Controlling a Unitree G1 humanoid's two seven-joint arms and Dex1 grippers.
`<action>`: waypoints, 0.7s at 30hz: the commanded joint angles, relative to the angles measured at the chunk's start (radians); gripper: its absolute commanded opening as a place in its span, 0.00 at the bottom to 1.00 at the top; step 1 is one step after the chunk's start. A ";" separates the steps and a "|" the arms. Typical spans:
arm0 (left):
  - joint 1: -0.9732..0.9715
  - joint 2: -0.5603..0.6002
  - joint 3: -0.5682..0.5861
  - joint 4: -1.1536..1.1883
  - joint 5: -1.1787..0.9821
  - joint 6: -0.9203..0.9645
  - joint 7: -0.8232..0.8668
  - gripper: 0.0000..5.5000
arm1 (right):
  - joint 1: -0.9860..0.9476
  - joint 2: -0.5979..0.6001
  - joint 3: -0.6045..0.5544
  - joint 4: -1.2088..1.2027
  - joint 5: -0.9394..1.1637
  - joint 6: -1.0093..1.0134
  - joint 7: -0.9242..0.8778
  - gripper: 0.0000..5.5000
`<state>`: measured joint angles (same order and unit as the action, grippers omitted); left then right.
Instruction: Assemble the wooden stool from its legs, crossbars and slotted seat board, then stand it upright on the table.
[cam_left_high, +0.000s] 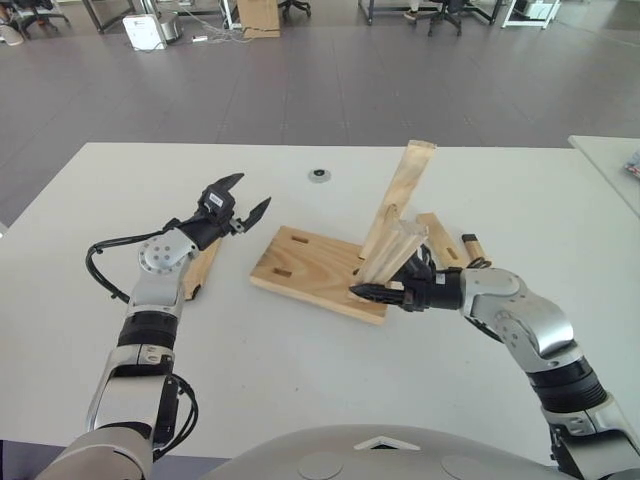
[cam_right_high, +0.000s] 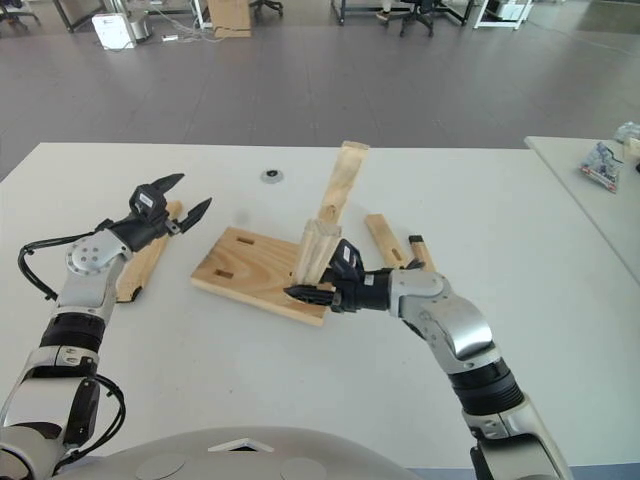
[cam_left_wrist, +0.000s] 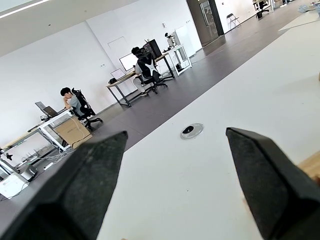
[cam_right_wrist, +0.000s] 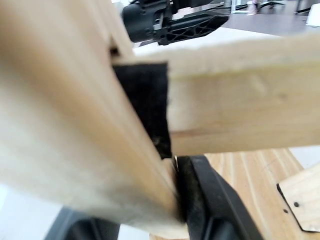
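At seat board (cam_left_high: 300, 262) near-right corner: right gripper (cam_left_high: 378, 291) clamped on tilted leg assembly (cam_left_high: 405, 190). Bring upright, align foot with slot (probably hidden beneath), press straight down. Left gripper (cam_left_high: 250, 196) spread wide, empty, above spare leg (cam_left_high: 205, 268); steady board.

Pale bare-wood seat board (cam_left_high: 300, 262), rough-grained wooden legs (cam_left_high: 405, 185), matt white table (cam_left_high: 530, 200), black left claw (cam_left_high: 252, 190) seemingly plastic

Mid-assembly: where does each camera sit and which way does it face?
Left eye view: head, facing forward-down over table, both arms, seat board.
Right eye view: head, same scene, both arms.
Left wrist view: looks past open left gripper across table to round disc, which eye views share.
Right wrist view: close on leg frame in right gripper.
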<state>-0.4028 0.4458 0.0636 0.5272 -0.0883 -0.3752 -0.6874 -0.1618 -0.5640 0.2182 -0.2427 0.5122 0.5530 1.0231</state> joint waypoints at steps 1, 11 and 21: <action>-0.009 0.017 -0.002 -0.012 -0.008 0.016 -0.009 0.66 | -0.025 -0.049 0.043 0.078 -0.132 -0.069 -0.009 0.27; 0.020 0.038 -0.015 -0.014 0.007 0.017 -0.032 0.66 | 0.012 -0.062 0.038 0.151 -0.298 -0.312 -0.061 0.51; -0.020 0.152 -0.331 0.346 0.458 -0.204 0.104 0.66 | 0.030 -0.164 -0.056 0.187 -0.336 -0.296 -0.050 0.51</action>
<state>-0.4382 0.6227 -0.2137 0.8253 0.3198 -0.5747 -0.5704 -0.1403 -0.7367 0.1353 -0.0670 0.2111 0.2579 0.9937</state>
